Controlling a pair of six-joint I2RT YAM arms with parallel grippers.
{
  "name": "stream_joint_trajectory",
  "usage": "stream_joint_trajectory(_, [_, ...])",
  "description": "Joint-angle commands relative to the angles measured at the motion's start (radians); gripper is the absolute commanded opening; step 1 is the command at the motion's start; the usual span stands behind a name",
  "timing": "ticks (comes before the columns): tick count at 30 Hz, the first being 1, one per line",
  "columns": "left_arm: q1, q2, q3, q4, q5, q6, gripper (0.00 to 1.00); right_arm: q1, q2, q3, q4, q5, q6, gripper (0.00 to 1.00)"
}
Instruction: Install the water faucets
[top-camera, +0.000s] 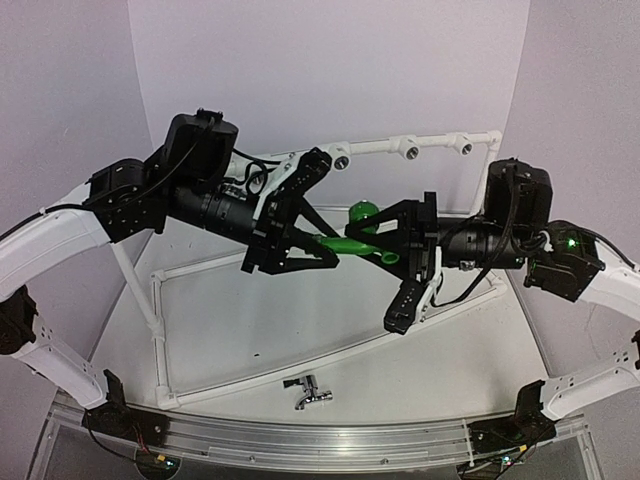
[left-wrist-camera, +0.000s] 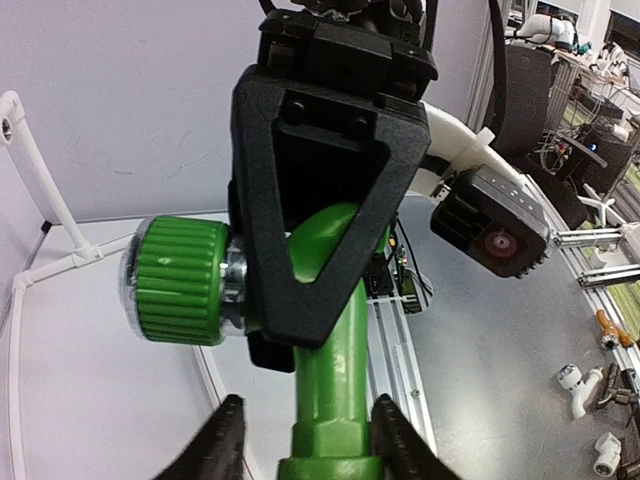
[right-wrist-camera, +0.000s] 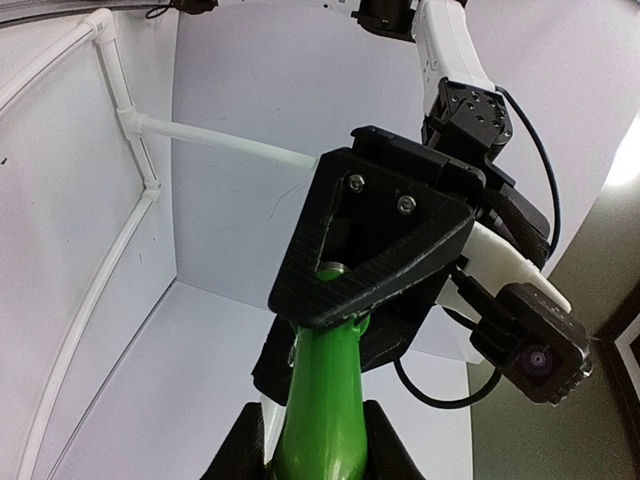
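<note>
The green water faucet (top-camera: 352, 244) hangs in mid-air between both arms, its ribbed knob (top-camera: 362, 211) at the back. My right gripper (top-camera: 375, 248) is shut on its spout: in the right wrist view both fingers press the green faucet (right-wrist-camera: 325, 400) at the right gripper (right-wrist-camera: 318, 445). My left gripper (top-camera: 325, 245) stands open around the threaded stem. In the left wrist view a gap shows between the fingers (left-wrist-camera: 222, 440) and the green faucet (left-wrist-camera: 340, 400). The chrome faucet (top-camera: 310, 392) lies on the table near the front edge.
A white pipe frame (top-camera: 160, 330) lies on the table, its back rail carrying three round sockets (top-camera: 410, 150). An aluminium rail (top-camera: 300, 440) runs along the near edge by the arm bases. White walls close in the back and sides.
</note>
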Motion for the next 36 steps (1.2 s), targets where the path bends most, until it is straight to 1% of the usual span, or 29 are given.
stream_joint_trajectory(1, [0.004, -0.051, -0.004, 0.053, -0.074, -0.022, 0.54, 0.006, -0.075, -0.028, 0.03, 0.042, 0.067, 0.0])
stream_joint_trajectory(3, [0.004, -0.062, -0.013, 0.063, -0.112, -0.023, 0.67, 0.006, -0.097, -0.043, 0.03, 0.107, 0.114, 0.0])
stream_joint_trajectory(6, [0.004, -0.084, -0.031, 0.074, -0.167, -0.023, 0.76, 0.006, -0.119, -0.063, 0.031, 0.262, 0.201, 0.0])
stream_joint_trajectory(7, [0.004, -0.091, -0.038, 0.082, -0.18, -0.029, 0.77, 0.006, -0.124, -0.068, 0.031, 0.314, 0.233, 0.0])
stream_joint_trajectory(10, [0.004, -0.106, -0.05, 0.102, -0.219, -0.045, 0.84, 0.006, -0.145, -0.114, 0.053, 0.557, 0.35, 0.0])
stream_joint_trajectory(14, [0.004, -0.114, -0.06, 0.129, -0.273, -0.065, 0.87, 0.003, -0.175, -0.191, 0.13, 0.818, 0.473, 0.0])
stream_joint_trajectory(18, [0.004, -0.108, -0.05, 0.138, -0.34, -0.072, 0.88, -0.094, -0.219, -0.303, 0.265, 0.905, 0.466, 0.0])
stream_joint_trajectory(20, [0.003, -0.109, -0.056, 0.149, -0.363, -0.077, 0.9, -0.166, -0.218, -0.329, 0.321, 0.903, 0.471, 0.0])
stream_joint_trajectory(22, [0.004, -0.109, -0.064, 0.157, -0.389, -0.074, 0.91, -0.273, -0.21, -0.327, 0.371, 0.841, 0.482, 0.0])
stream_joint_trajectory(25, [0.004, -0.089, -0.038, 0.116, -0.471, -0.058, 0.95, -0.4, -0.178, -0.32, 0.425, 0.709, 0.454, 0.0])
stream_joint_trajectory(28, [0.007, -0.056, 0.043, 0.015, -0.524, -0.023, 0.96, -0.51, -0.142, -0.336, 0.507, 0.565, 0.397, 0.0])
stream_joint_trajectory(31, [0.028, -0.045, 0.083, -0.052, -0.51, -0.026, 0.96, -0.549, -0.089, -0.325, 0.565, 0.494, 0.356, 0.0])
stream_joint_trajectory(36, [0.041, -0.054, 0.075, -0.064, -0.52, -0.056, 0.96, -0.553, -0.042, -0.338, 0.673, 0.437, 0.261, 0.0])
